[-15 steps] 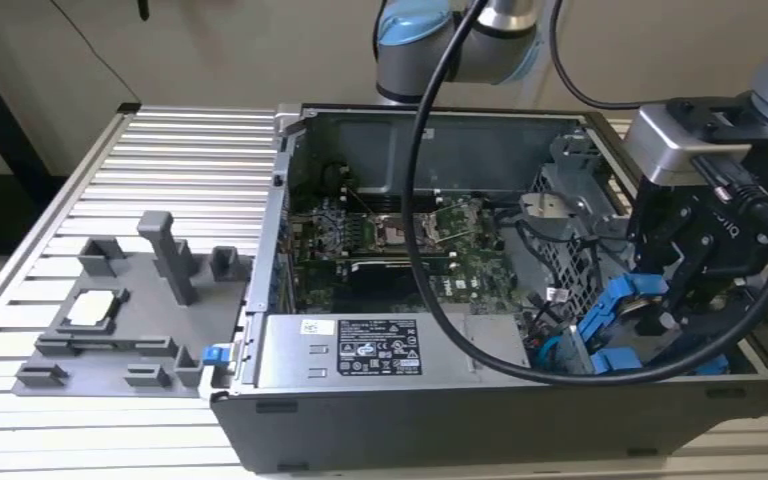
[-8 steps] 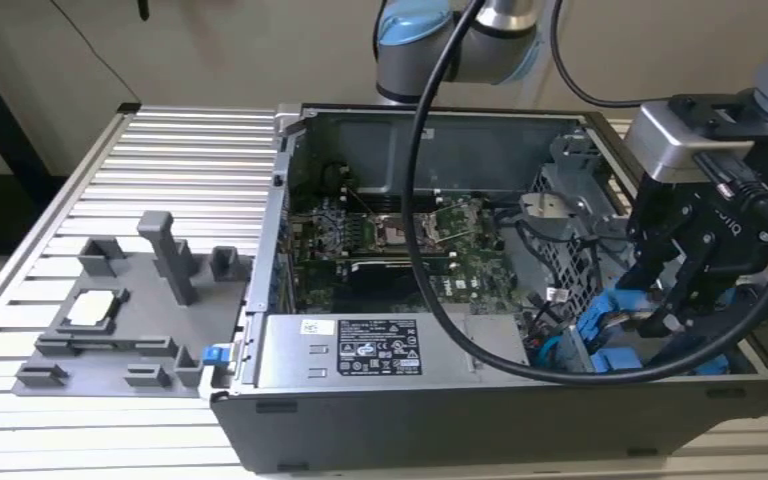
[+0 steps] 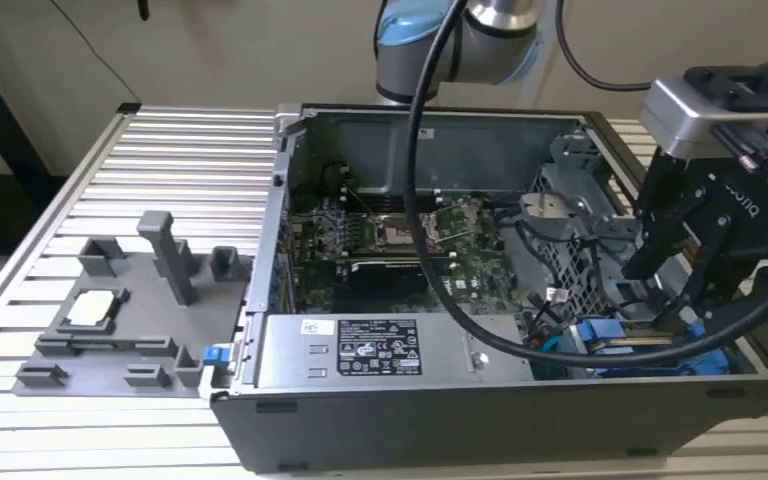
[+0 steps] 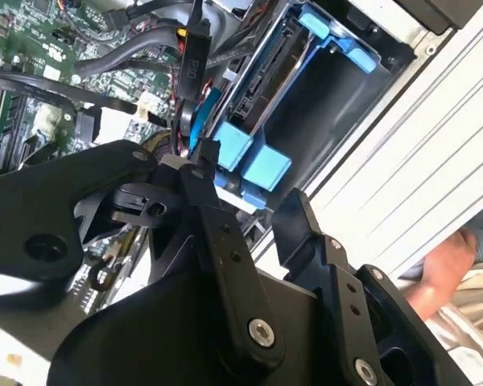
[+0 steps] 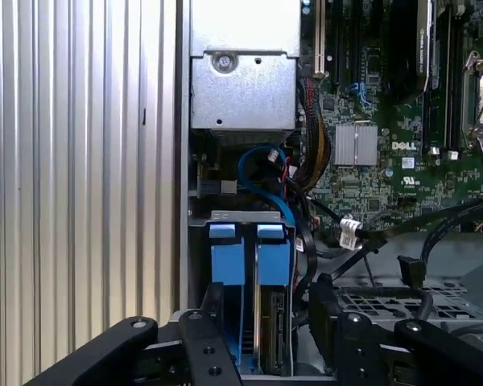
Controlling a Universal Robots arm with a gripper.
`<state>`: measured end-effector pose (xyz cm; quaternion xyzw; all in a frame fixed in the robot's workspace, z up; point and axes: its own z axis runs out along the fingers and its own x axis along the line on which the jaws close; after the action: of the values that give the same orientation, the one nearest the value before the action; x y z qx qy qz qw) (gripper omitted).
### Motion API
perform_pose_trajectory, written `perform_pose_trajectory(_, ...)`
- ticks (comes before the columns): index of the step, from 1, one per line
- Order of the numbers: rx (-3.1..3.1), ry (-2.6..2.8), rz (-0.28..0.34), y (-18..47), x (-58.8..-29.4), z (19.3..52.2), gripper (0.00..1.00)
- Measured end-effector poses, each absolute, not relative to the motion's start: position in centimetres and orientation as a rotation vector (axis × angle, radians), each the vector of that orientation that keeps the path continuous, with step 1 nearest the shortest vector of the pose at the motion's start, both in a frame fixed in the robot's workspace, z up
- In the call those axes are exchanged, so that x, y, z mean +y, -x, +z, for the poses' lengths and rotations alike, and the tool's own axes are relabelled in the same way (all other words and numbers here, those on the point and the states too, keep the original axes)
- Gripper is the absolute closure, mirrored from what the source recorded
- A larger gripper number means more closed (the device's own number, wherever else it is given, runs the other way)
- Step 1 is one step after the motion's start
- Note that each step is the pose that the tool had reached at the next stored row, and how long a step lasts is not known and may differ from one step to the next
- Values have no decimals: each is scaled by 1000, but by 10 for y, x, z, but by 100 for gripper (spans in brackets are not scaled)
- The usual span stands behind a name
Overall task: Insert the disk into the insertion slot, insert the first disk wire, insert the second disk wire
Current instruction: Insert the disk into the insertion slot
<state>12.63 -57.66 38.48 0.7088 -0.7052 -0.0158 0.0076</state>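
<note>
Pincer (image 5: 264, 293) spread open, holding nothing, poised over disk (image 5: 274, 265) seated in insertion slot (image 4: 330, 121)

The table (image 3: 184, 150) is a bench of pale, ribbed metal slats, and in the first wrist view its slats (image 5: 80, 161) run right alongside the case wall. An open dark grey computer case (image 3: 491, 425) stands directly on it toward the exterior view's right. A low grey plastic fixture tray (image 3: 131, 335) with upright posts lies flat on the slats just beside the case, at the exterior view's left, with a pale square piece (image 3: 95, 308) resting in one pocket.
</note>
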Motion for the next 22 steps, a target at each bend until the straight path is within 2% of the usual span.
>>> perform_pose_trajectory(5, -2205, -2216, -49, -126, -577, 404, 45)
perform_pose_trajectory(9, -2205, -2216, -47, -126, -576, 405, 45)
perform_pose_trajectory(22, -2279, -2315, 40, -123, -576, 402, 45)
